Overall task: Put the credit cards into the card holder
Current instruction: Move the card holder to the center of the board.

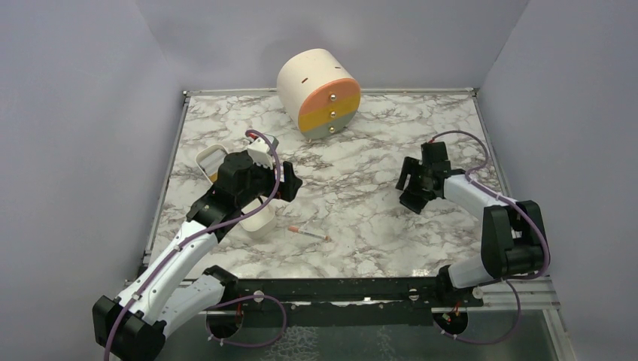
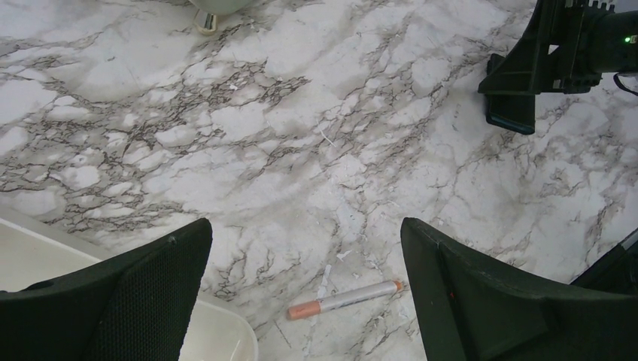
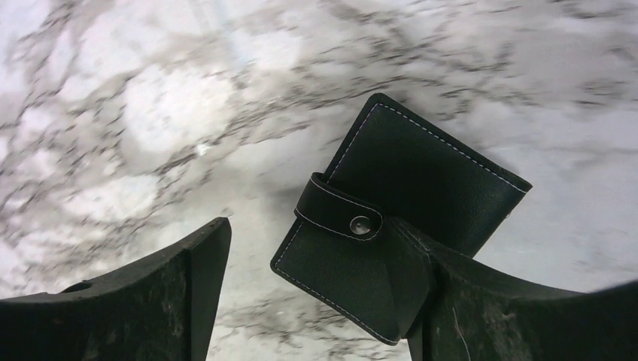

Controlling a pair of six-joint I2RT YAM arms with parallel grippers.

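Pickup of the card holder [image 3: 421,165] seems in hand: strapped shut, it lies on the table [image 3: 113,113] under the right gripper [image 3: 305,241], whose jaws are spread, nothing gripped. A squared closing across it is called for next.

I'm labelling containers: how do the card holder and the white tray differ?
The card holder is black, the tray white. The holder is snapped shut and flat; the tray is open-topped. The holder lies under the right gripper, the tray by the left gripper. Both sit on the table.
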